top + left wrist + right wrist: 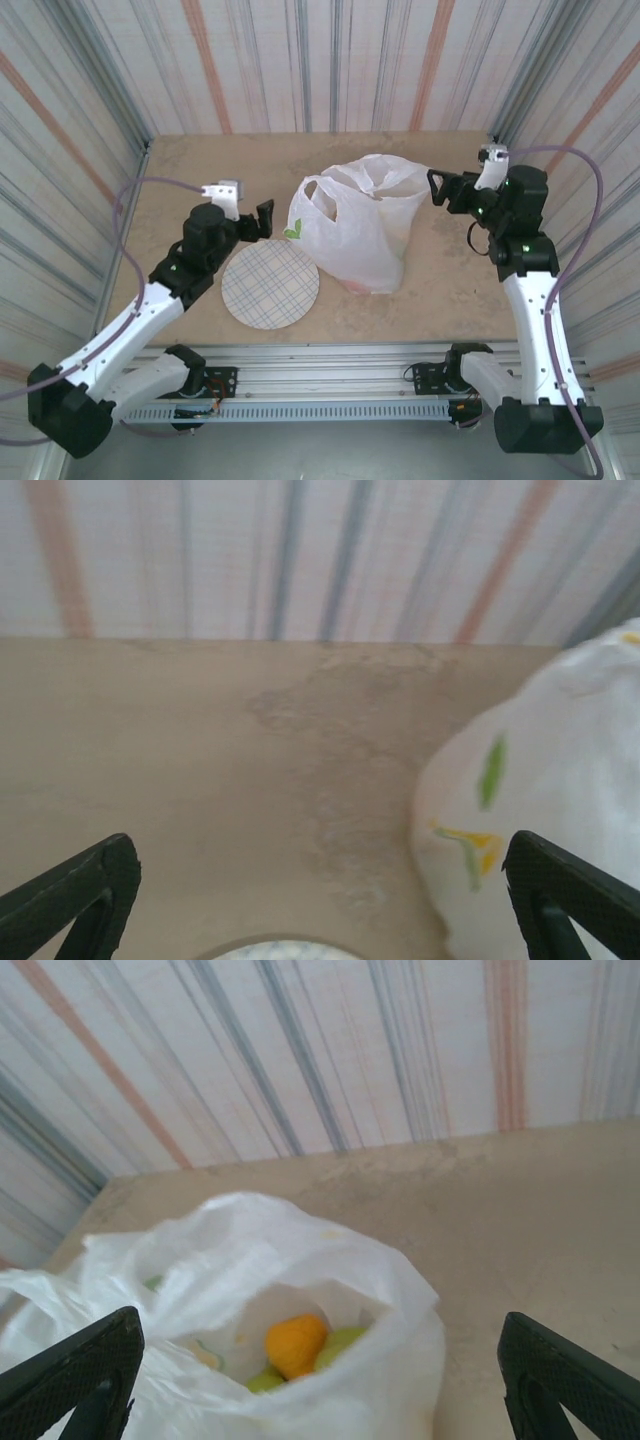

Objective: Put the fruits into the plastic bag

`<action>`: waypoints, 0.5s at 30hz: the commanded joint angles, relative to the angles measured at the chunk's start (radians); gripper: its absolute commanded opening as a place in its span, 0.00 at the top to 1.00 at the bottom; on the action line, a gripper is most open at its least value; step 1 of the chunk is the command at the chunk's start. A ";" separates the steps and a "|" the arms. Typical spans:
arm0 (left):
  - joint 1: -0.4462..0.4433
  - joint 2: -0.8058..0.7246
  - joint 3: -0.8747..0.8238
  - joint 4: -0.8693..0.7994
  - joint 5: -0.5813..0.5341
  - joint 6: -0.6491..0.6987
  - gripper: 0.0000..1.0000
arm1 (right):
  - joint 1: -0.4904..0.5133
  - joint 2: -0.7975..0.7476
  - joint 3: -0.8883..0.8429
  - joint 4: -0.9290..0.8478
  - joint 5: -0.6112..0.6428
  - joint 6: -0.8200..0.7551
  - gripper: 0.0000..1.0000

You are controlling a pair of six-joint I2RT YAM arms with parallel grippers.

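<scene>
Our left gripper (263, 218) and right gripper (437, 188) stand released wide beside the plastic bag (352, 240) holding the fruits (296, 1345) at mid-table, so we should back away without snagging it.

The plastic bag (250, 1240) is concealing most of the fruits (296, 1343); the left wrist view's bottom edge is cropping the plate (285, 948).

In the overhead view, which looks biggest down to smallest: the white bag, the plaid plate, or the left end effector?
Largest: plastic bag.
Next: plate, clearly smaller.
Smallest: left end effector.
</scene>
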 commanded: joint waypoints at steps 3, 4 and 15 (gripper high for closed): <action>0.103 -0.121 -0.142 0.001 -0.134 -0.036 0.02 | -0.006 -0.067 -0.139 0.068 0.161 0.002 0.05; 0.120 -0.133 -0.160 0.000 -0.131 -0.044 0.02 | -0.006 -0.075 -0.159 0.084 0.174 0.008 0.04; 0.163 -0.093 -0.293 0.116 -0.268 0.063 0.01 | -0.012 -0.077 -0.443 0.297 0.394 0.016 0.01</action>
